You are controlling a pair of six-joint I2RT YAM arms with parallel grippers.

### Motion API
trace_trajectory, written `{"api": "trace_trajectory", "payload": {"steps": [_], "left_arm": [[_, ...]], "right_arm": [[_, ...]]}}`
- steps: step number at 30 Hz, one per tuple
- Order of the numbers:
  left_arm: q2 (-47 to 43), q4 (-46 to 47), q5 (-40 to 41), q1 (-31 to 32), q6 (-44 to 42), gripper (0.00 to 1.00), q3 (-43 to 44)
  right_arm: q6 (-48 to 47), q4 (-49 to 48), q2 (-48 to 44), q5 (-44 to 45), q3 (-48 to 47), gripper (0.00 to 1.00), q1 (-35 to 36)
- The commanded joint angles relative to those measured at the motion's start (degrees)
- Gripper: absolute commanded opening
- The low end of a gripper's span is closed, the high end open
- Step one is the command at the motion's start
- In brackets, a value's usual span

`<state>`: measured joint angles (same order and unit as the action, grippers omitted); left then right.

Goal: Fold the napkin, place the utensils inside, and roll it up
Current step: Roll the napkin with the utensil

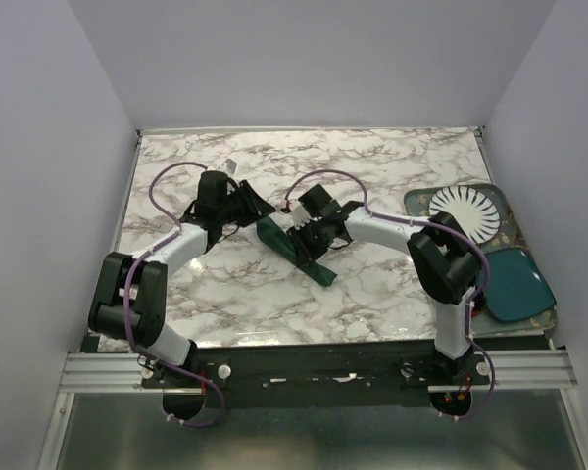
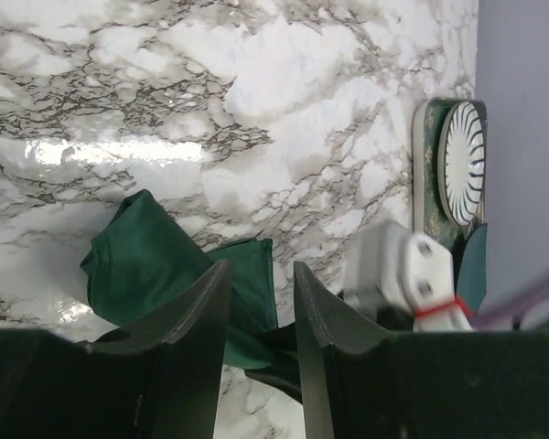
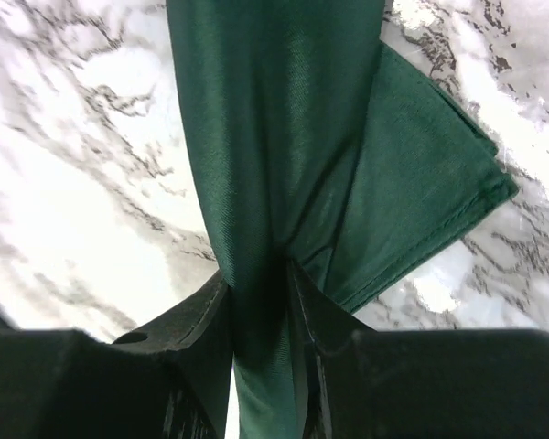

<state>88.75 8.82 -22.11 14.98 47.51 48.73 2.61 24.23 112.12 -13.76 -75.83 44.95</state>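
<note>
In the right wrist view alone, the right tool is being shown clamped on a bunched fold of the napkin, whose folded end is lying on the counter. In the left wrist view, the left tool is being held with its fingers apart over the napkin's edge, gripping nothing. Farther right, in the top view, a striped plate and a teal dish are resting in a tray.

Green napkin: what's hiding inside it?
The napkin lies bunched on the marble table, with the right claw pinching it. Only green folds show and nothing pokes out. Whatever is inside the folds is covered.
</note>
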Motion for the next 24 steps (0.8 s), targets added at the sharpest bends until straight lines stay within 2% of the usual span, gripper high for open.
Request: {"api": "trace_trajectory", "payload": {"steps": [1,5,9,14,24], "left_arm": [[-4.1,-3.7,2.9,0.4,-2.3,0.42,-0.3],[-4.3,-2.0,1.0,1.8,-2.2,0.41,-1.8],[0.2,2.3,-1.7,5.8,-0.4,0.38,-2.1],[6.6,9.5,-2.3,8.0,2.8,0.32,-2.7],[11.5,10.8,1.9,7.3,1.2,0.27,-3.1]], "right_arm": [[3.9,5.2,7.1,-24.6,-2.8,0.35,-6.9],[8.4,4.7,12.6,-38.1,-4.3,0.35,-12.2],[11.5,1.9,15.3,-43.0,-3.5,0.35,-15.3],[12.5,0.3,16.1,-43.5,-2.4,0.35,-16.8],[11.8,0.3,14.3,-39.2,-1.8,0.38,-17.2]]}}
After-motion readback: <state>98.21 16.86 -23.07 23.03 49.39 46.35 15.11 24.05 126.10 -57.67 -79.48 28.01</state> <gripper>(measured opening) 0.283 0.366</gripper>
